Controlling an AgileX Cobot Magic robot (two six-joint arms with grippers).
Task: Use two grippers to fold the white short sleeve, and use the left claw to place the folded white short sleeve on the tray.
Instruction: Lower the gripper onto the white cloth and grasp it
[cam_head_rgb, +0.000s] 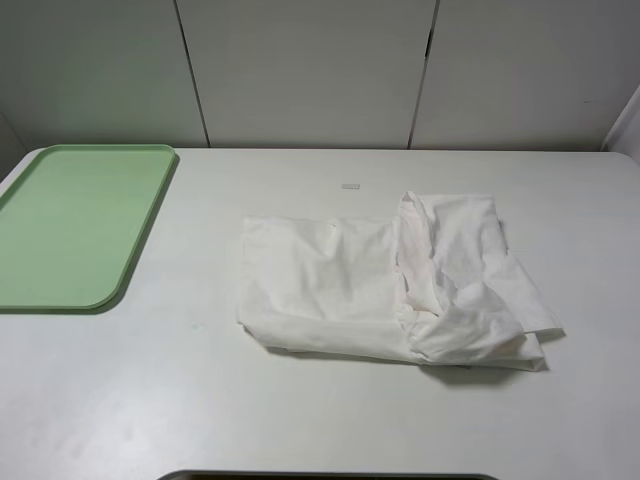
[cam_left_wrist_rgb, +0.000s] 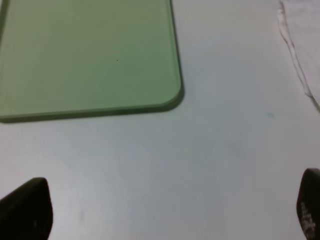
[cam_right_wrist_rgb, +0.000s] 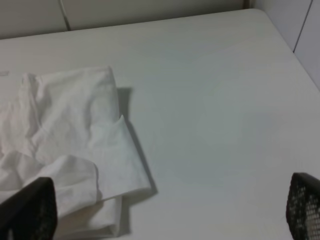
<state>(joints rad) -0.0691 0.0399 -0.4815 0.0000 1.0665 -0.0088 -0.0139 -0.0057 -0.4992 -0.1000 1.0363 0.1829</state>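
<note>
- The white short sleeve (cam_head_rgb: 385, 285) lies on the desk (cam_head_rgb: 150, 400), right of centre in the high view, in a loose, part-folded heap.
- Its long axis runs side to side across the desk. The left half is fairly flat. The right end is bunched, with a doubled flap thrown over it.
- The tray (cam_head_rgb: 70, 225) sits at the far left of the desk, well apart from the shirt, with bare desk between them. Nothing is on it.
- Neither arm shows in the high view, so I judge both are pulled back to my near edge of the desk.
- The left gripper (cam_left_wrist_rgb: 167, 210) is spread wide and holds nothing, with bare desk between its fingertips. The tray's rounded corner (cam_left_wrist_rgb: 170, 95) lies ahead of it. Only the shirt's left edge (cam_left_wrist_rgb: 300, 45) enters this view, on the side away from the tray.
- The right gripper (cam_right_wrist_rgb: 165, 210) is also spread wide and empty. The bunched end of the shirt (cam_right_wrist_rgb: 75, 135) lies ahead of it and off toward the desk's middle, close by one fingertip (cam_right_wrist_rgb: 30, 212).
- My judgement is that the right arm is nearer the cloth, and the left has further to reach.
- The fold is not finished. The next pass probably needs both grippers on the shirt's near edge, one toward each end of the long axis.
- The risk I see is that the loose flap slides open when it is lifted.
- A small tape strip (cam_head_rgb: 350, 186) lies beyond the shirt and is no part of the task.
</note>
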